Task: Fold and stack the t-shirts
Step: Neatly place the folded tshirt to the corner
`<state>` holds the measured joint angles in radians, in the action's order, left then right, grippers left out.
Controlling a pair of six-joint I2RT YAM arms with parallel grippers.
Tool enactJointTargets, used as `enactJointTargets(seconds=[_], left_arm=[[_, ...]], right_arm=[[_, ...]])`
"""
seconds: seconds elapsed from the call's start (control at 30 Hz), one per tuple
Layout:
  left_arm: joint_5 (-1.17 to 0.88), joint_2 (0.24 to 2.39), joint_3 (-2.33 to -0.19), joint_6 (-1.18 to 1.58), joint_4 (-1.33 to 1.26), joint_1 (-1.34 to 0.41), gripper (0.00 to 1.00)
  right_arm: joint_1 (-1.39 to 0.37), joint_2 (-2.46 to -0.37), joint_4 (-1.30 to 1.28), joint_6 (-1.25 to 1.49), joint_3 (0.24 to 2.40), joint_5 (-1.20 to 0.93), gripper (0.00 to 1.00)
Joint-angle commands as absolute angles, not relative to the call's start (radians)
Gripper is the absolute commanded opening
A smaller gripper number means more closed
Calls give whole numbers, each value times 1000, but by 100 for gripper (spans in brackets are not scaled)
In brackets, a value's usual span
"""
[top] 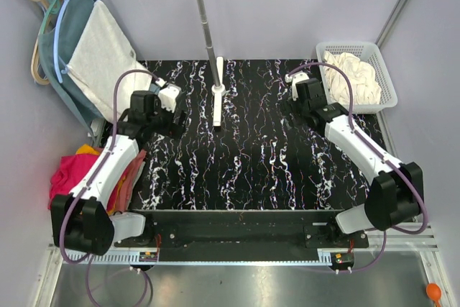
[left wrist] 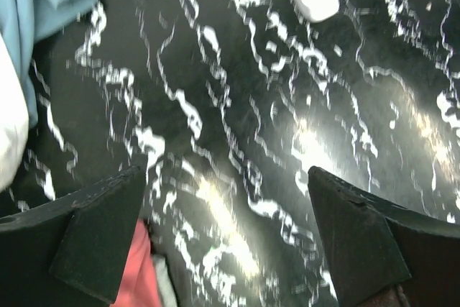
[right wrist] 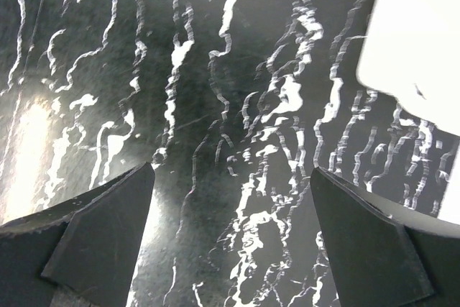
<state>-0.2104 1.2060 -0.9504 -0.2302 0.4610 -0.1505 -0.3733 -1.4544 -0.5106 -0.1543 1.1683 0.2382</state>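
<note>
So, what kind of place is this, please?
Probably a lab test cell for laundry folding, not a home: plain grey walls enclose a black marbled table, with a clothes rack and a white basket of garments at its back.

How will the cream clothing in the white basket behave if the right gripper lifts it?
Probably floppy: the cream clothing lies crumpled in soft folds, so it should drape rather than hold shape. Likely light, but it is heaped in the white basket and may be several pieces, so one pinch could drag others along. The right gripper is open and empty.
</note>
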Motion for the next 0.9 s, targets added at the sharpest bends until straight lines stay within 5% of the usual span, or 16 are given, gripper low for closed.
enactJointTargets(seconds=[0.0,0.87], left_arm=[[-123,1268,-1011,-192,295,-190,99],[-6,1332,-1005,-247,138,-307,99]], right_arm=[[-380,-1382,-423,-141,1141,339,100],[-380,-1339,-387,-147,1101,341,100]])
